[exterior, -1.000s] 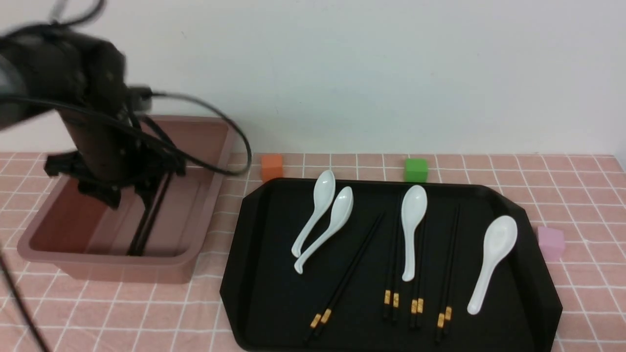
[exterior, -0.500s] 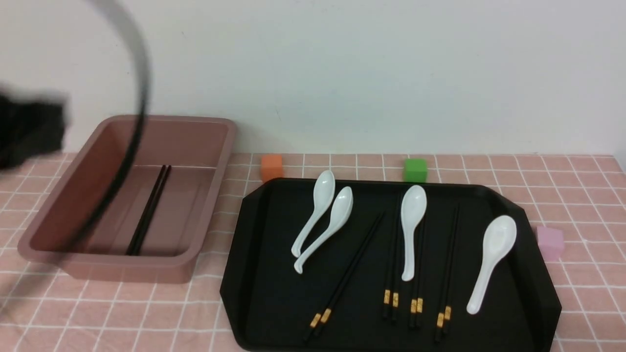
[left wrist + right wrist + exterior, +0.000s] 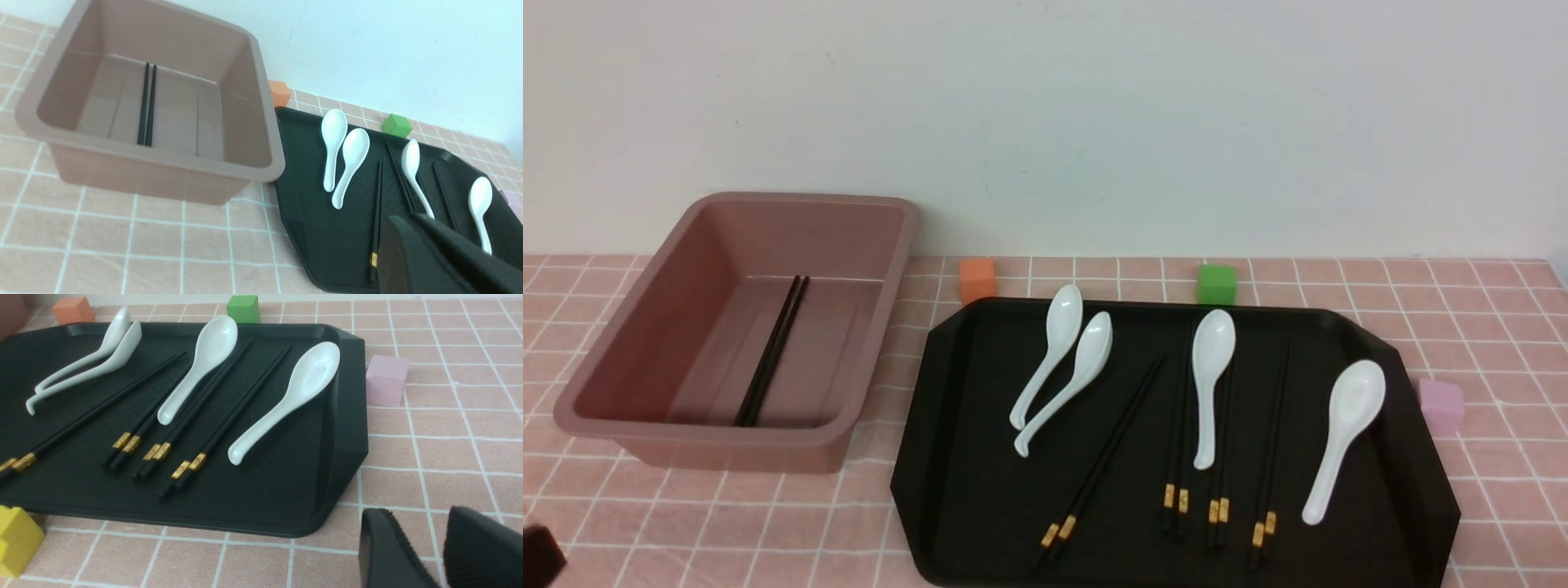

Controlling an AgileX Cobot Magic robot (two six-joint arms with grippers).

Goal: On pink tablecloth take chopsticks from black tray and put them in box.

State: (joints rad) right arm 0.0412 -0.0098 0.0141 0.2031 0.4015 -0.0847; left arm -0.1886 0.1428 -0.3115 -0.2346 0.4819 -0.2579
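The dusty-pink box (image 3: pixel 727 453) stands at the left on the pink tablecloth (image 3: pixel 727 523) with one pair of black chopsticks (image 3: pixel 772 351) lying on its floor, also seen in the left wrist view (image 3: pixel 147 106). The black tray (image 3: pixel 964 490) to its right holds several more pairs (image 3: pixel 1107 457) (image 3: pixel 1176 482) (image 3: pixel 1272 457) with gold bands toward me. My left gripper (image 3: pixel 404 220) is shut and empty, drawn back near the tray's front left. Only a dark bit of that arm (image 3: pixel 539 555) shows in the front view. My right gripper (image 3: pixel 419 512) is open and empty over the cloth off the tray's (image 3: pixel 286 490) front right corner.
Several white spoons (image 3: pixel 1213 384) lie on the tray among the chopsticks. An orange cube (image 3: pixel 977 279) and a green cube (image 3: pixel 1218 283) sit behind the tray, and a pink cube (image 3: pixel 1442 404) is at its right. A yellow block (image 3: pixel 16 539) lies by the tray's front edge.
My left arm has pulled away from over the box, up and to the left out of the front view. The chopstick pair it held there now lies in the box.
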